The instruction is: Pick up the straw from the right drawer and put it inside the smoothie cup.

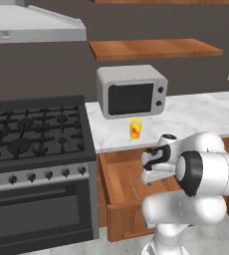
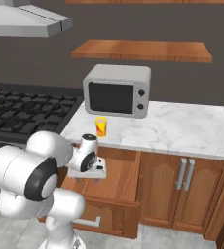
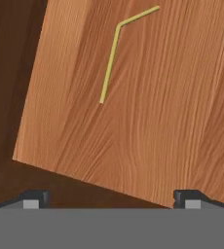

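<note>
Below the marble counter [image 1: 201, 117], just right of the black gas stove [image 1: 34, 132], stands the right drawer [image 1: 117, 175], pulled out toward the near side, medium-brown wood inside and out. Over its open box hangs the gripper [image 3: 111, 198], pointing down, jaws spread wide apart and holding nothing; fingertips [image 3: 35, 198] dark and small at the lower edge of the hand view. On the drawer floor lies the straw [image 3: 112, 57], thin, yellowish-tan, bent near one end into a short angled tip, flat on the wood and well clear of the fingertips. In the left base view, visible only as a faint thin line on the drawer floor beside the hand. Up on the counter, near its front edge and just in front of the grey microwave [image 1: 131, 91], sits the smoothie cup [image 1: 135, 128], yellow with an orange-red mark, upright. To the right of the drawer, closed cabinet doors [image 2: 182, 192] with silver bar handles. Above, a wooden wall shelf [image 1: 154, 49] and a grey range hood [image 1: 34, 25] over the stove.
</note>
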You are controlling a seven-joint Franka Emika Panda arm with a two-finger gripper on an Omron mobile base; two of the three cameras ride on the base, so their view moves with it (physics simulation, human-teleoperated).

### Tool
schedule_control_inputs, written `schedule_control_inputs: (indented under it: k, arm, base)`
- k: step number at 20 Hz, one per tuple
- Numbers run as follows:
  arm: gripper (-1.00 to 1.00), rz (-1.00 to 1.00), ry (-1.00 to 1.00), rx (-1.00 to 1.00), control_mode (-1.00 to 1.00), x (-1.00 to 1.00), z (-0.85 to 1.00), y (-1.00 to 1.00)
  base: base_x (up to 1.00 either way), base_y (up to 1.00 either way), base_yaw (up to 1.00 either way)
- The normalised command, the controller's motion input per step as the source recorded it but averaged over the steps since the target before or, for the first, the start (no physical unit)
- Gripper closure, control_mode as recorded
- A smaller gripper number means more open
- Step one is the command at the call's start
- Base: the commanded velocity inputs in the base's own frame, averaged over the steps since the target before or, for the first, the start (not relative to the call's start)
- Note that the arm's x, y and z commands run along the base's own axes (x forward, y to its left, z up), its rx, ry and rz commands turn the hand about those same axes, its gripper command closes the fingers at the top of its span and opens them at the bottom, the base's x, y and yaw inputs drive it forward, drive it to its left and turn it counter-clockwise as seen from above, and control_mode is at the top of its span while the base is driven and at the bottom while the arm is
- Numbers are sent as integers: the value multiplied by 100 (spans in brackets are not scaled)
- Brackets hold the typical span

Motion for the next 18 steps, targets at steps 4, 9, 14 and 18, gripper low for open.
schedule_control_inputs:
  k: [4, 9, 14, 18]
  arm:
    - [-100, 0, -14, 16, -100, 23, 7, 0]
    - [-100, 0, -1, 8, -100, 31, 0, 1]
    - [-100, 0, 3, 0, -100, 36, 0, 16]
    - [-100, 0, 7, -1, -100, 18, -7, 24]
  base:
    - [0, 0, 0]
    - [0, 0, 0]
    - [0, 0, 0]
    - [0, 0, 0]
